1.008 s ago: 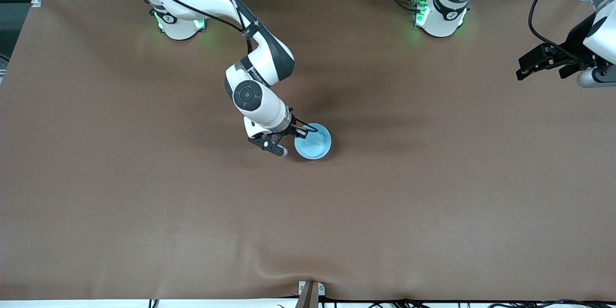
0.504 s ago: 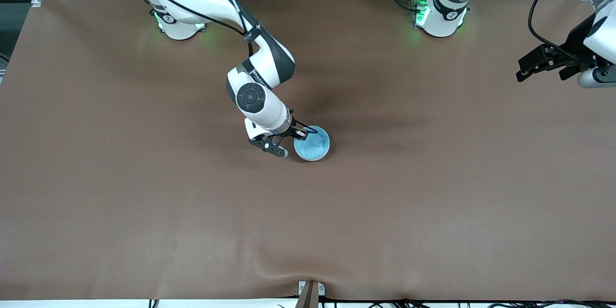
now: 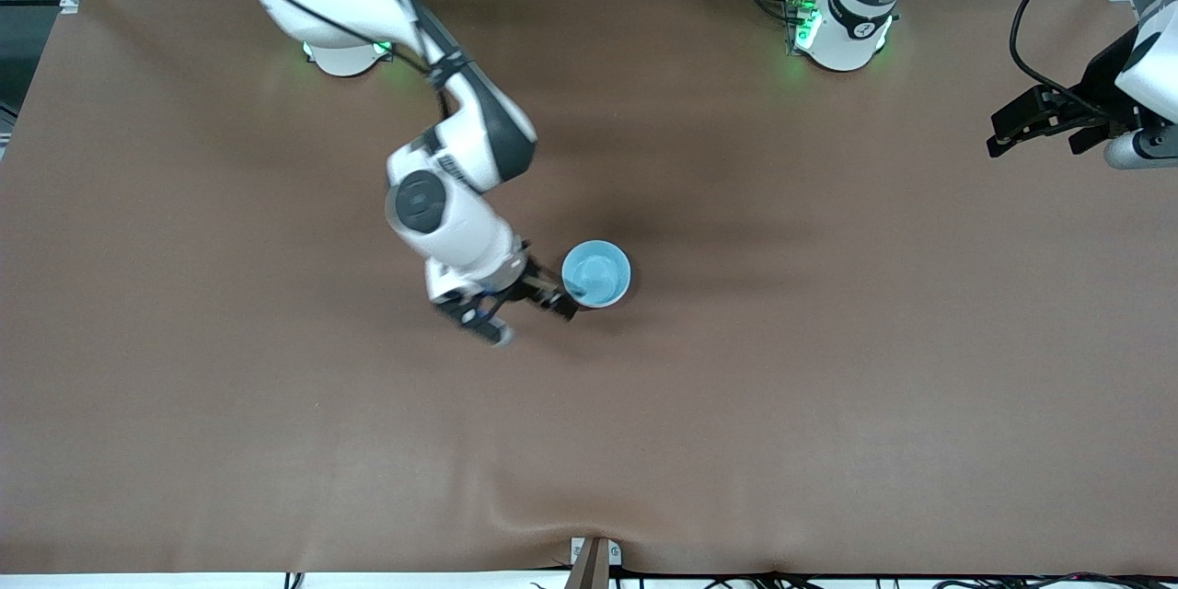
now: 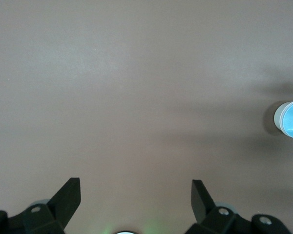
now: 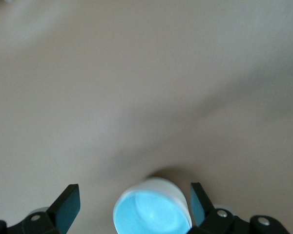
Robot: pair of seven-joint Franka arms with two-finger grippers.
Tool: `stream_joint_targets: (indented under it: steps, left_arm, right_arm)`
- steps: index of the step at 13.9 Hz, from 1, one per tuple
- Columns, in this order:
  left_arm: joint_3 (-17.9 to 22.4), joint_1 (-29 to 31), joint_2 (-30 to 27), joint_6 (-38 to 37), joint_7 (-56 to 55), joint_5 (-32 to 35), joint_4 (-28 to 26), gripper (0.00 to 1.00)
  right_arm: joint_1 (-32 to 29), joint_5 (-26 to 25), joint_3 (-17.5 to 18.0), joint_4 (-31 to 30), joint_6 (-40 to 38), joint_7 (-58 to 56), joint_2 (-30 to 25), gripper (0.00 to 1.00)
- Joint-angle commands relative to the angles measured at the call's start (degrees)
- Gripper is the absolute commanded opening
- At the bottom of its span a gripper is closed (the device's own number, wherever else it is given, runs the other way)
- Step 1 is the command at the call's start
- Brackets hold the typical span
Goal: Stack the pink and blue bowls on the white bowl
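The front view shows a brown desk (image 3: 828,386) with a blue bowl (image 3: 596,273) standing upright near its middle, about midway between the edge by the robot bases and the edge nearest the camera. The bowl sits on top of a stack; from this height only its pale blue inside shows. The right gripper (image 3: 523,313) is just beside the bowl, on the side toward the right arm's end of the desk, with its fingers spread wide and nothing between them; one finger comes close to the bowl's rim, though whether it touches cannot be told. The left gripper (image 3: 1035,124) waits over the edge of the desk at the left arm's end, well apart from the bowl, fingers spread and empty. In the left wrist view the left gripper (image 4: 136,197) has its two dark fingers (image 4: 68,197) standing wide over bare desk (image 4: 112,97), and the blue bowl (image 4: 290,118) appears far off at the picture's border, with a white wall beneath its blue rim. In the right wrist view the right gripper (image 5: 135,204) also holds its fingers (image 5: 67,204) wide, and between them, lower down, stands the blue bowl (image 5: 151,214), nested inside a white bowl (image 5: 154,184) whose outer wall shows around it; the desk (image 5: 136,73) around them is plain.
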Motion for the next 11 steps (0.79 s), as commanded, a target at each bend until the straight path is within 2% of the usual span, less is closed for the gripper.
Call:
stream_joint_targets:
  steps: [1,3,5,7,9,11]
  left_arm:
    - [0.25,0.06,-2.56,-0.61,1.18,-1.2,-1.72,1.0]
    - [0.25,0.15,-4.14,-0.61,1.26,-0.32,-3.31,1.0]
    - [0.25,0.15,-4.76,-0.61,1.44,-0.23,-3.58,1.0]
    - [0.25,0.15,-5.02,-0.53,1.44,-0.23,-3.67,1.0]
    - [0.25,0.15,-5.02,-0.52,1.53,-0.14,-3.67,1.0]
    - [0.16,-0.11,-5.37,-0.52,1.53,1.61,-4.11,1.0]
  right_arm:
    - [-5.92,-0.82,1.16,4.67,-2.25,-3.56,0.46,1.0]
    - [-11.35,-0.56,2.03,6.08,-3.03,-11.63,-0.24,1.0]
    - [-16.8,-0.73,3.62,7.04,-8.63,-17.71,-1.21,1.0]
    - [-19.19,-1.69,3.18,9.06,-15.4,-19.41,-4.1,1.0]
    - [-22.71,-6.51,3.53,10.81,-22.43,-19.93,-6.73,1.0]
    - [-23.24,-11.17,3.36,13.97,-31.99,-21.95,-8.24,1.0]
